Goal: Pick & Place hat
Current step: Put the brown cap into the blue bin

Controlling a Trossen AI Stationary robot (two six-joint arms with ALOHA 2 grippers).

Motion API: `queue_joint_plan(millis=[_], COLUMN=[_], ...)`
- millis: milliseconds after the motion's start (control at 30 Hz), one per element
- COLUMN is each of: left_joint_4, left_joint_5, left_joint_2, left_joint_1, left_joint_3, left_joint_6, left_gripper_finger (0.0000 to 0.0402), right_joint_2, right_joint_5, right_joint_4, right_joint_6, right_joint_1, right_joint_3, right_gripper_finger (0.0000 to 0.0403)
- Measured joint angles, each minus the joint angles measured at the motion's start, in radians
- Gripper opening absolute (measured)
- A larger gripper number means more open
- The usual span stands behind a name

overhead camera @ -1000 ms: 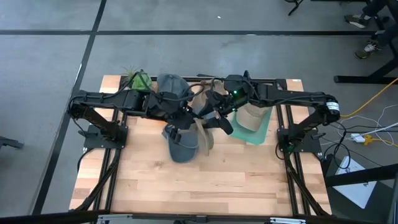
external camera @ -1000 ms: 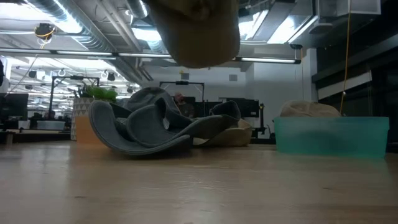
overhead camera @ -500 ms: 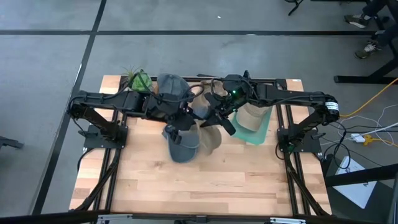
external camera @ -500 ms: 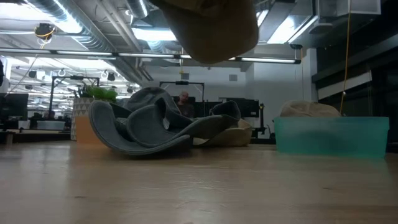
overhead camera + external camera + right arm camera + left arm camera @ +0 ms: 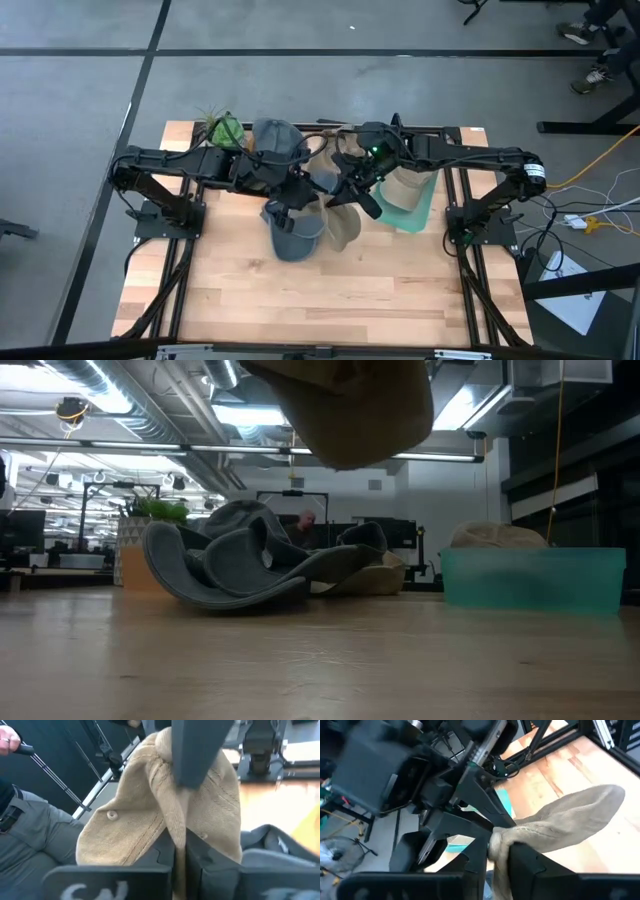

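A tan cloth hat (image 5: 338, 218) hangs in the air over the middle of the table, between my two grippers; in the low view the tan hat (image 5: 345, 405) shows at the top, clear of the tabletop. My right gripper (image 5: 350, 190) is shut on it and my left gripper is part open, close together. Grey hats (image 5: 290, 232) lie heaped on the table under and behind it. A teal bin (image 5: 418, 210) at the right holds another tan hat (image 5: 400, 184). My left gripper loosely holds a bunched fold of the tan hat (image 5: 506, 836) between its two fingers. The rest of the hat (image 5: 570, 815) reaches out past the fingers, clear of the table. My right gripper pinches gathered cloth of the hat's crown (image 5: 172, 827) between its two fingers, right beside the left gripper's finger (image 5: 195, 750). The hat is lifted clear.
A small potted plant (image 5: 220, 128) stands at the far left corner. Another grey hat (image 5: 276, 140) lies at the far edge. The grey heap (image 5: 240, 565) and the bin (image 5: 535, 580) stand on the far half; bare wood (image 5: 330, 300) lies toward the near edge.
Both grippers have stayed nearly still. The hat has turned in the hold and now shows broader from above. It stays clear of the table.
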Motion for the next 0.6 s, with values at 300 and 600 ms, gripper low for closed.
queue_joint_plan(millis=[300,600], left_joint_4=[0.002,-0.001], left_joint_5=[-0.097,-0.206], left_joint_2=[-0.001,-0.001], left_joint_1=[0.0,0.003], left_joint_3=[0.0,0.0], left_joint_6=[-0.072,-0.072], left_gripper_finger=[0.0116,0.013], right_joint_2=[-0.022,-0.138], right_joint_5=[0.138,0.562], right_joint_4=[-0.238,-0.509], right_joint_6=[0.027,0.273], right_joint_1=[0.0,0.038], right_joint_3=[-0.001,-0.001], right_gripper_finger=[0.0009,0.0014])
